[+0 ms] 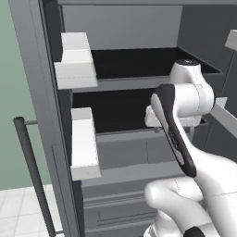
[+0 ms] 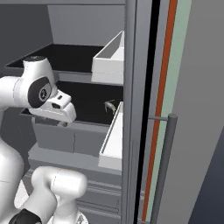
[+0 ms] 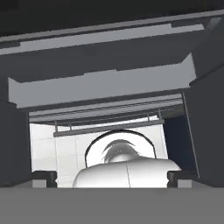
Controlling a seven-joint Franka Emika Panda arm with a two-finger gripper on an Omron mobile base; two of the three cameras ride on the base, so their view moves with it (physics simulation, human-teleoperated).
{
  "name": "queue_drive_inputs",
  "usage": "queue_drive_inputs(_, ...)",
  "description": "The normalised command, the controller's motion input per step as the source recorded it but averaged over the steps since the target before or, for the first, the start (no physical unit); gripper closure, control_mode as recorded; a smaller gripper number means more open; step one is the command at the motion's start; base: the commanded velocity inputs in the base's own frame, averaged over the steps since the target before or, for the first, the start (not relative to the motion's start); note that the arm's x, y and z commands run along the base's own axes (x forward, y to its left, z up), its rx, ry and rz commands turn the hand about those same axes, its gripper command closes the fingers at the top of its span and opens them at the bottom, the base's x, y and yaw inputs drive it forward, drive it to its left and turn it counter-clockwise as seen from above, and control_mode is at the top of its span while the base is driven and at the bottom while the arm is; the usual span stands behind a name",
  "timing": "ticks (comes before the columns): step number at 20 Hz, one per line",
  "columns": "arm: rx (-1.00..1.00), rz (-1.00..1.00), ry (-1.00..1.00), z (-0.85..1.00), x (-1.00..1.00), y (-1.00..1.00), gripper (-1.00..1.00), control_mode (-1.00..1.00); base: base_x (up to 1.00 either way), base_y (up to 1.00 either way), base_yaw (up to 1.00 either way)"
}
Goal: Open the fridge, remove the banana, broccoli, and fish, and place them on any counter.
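The fridge (image 1: 46, 115) stands open; the fish (image 2: 110, 106) lies on a dark shelf as the wide-open, empty end effector (image 3: 112, 178) reaches inside.

Pale green wall (image 1: 14, 115), white tiled floor (image 1: 18, 213).

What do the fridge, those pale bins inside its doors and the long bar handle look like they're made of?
The fridge looks like matte grey painted metal or plastic: flat and even, with no gleam. The door bins look like plain off-white plastic, smooth with thin walls. The bar handle reads as dark grey metal, a slim round rod with a faint sheen. It is a rendering, so these are guesses.
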Motion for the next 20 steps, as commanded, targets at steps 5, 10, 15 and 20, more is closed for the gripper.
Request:
queue_drive_inputs(5,-0.51,0.01,-0.22,0.09,0.01,-0.32,-1.0,-1.0,0.0,0.0,0.0)
queue_drive_inputs(10,-0.27,0.11,-0.14,-0.02,0.29,-0.84,-1.0,-1.0,0.0,0.0,0.0)
queue_drive_inputs(15,-0.03,0.13,-0.08,-0.07,0.51,-0.83,-1.0,-1.0,0.0,0.0,0.0)
queue_drive_inputs(20,0.0,0.08,-0.09,-0.02,0.69,-0.25,-1.0,-1.0,0.0,0.0,0.0)
